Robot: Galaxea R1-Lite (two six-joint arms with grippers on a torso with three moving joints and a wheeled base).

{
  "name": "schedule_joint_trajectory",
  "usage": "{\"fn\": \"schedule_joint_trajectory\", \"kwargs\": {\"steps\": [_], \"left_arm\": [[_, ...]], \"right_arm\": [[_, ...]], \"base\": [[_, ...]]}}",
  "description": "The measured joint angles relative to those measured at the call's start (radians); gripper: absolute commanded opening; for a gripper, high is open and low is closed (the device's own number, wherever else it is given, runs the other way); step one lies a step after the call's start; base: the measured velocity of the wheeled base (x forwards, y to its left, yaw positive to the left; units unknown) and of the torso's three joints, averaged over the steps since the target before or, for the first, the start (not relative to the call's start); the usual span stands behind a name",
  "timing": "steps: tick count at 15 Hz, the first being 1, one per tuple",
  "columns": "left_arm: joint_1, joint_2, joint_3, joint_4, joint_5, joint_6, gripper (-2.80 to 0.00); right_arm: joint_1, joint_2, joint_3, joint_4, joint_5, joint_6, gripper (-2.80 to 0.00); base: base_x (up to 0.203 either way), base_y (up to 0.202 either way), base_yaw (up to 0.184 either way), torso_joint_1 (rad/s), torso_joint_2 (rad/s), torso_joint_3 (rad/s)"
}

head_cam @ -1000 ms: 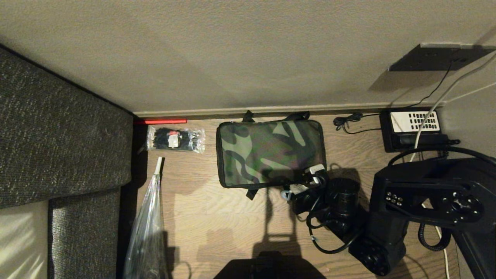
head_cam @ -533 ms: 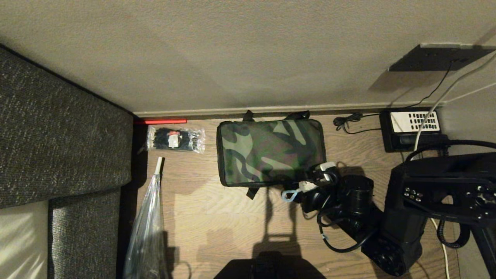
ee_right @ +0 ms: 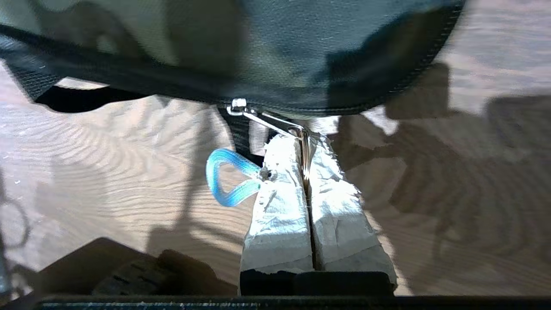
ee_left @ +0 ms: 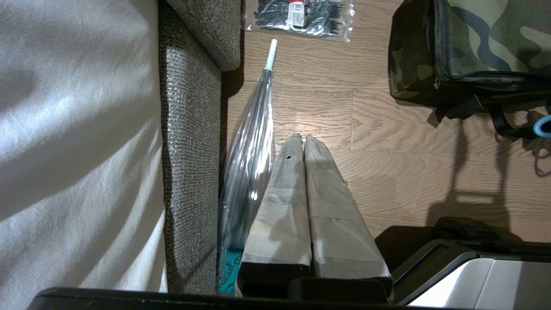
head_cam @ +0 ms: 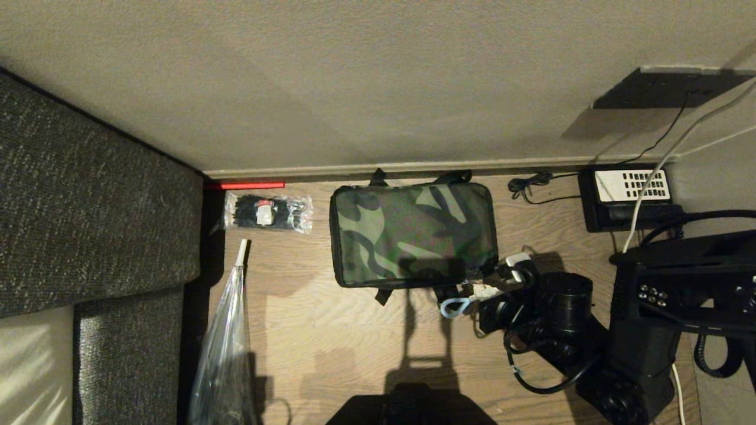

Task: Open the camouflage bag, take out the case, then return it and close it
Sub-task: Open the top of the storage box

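As the right tool (ee_right: 306,148) stays clamped on the metal zipper pull (ee_right: 275,125), it has slid rightward along the camouflage bag (head_cam: 411,233) on the floor (head_cam: 331,330); unzipping has begun; left tool (ee_left: 303,142) closed, parked.

No writing, brand or number can be read. The red-and-white label on the small clear plastic packet of black ties (head_cam: 267,213), far left on the wooden floor, is too small to make out.

Sofa (head_cam: 88,206) left — floor (head_cam: 331,336) open.
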Motion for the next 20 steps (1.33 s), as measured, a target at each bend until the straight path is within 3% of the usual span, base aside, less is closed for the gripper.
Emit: {"fn": "schedule_joint_trajectory", "kwargs": {"steps": [20], "left_arm": [[0.0, 0.0, 0.0, 0.0, 0.0, 0.0, -2.8]], "right_arm": [[-0.17, -0.059, 0.036, 0.002, 0.071, -0.077, -2.8]], "base": [[0.0, 0.0, 0.0, 0.0, 0.0, 0.0]]}}
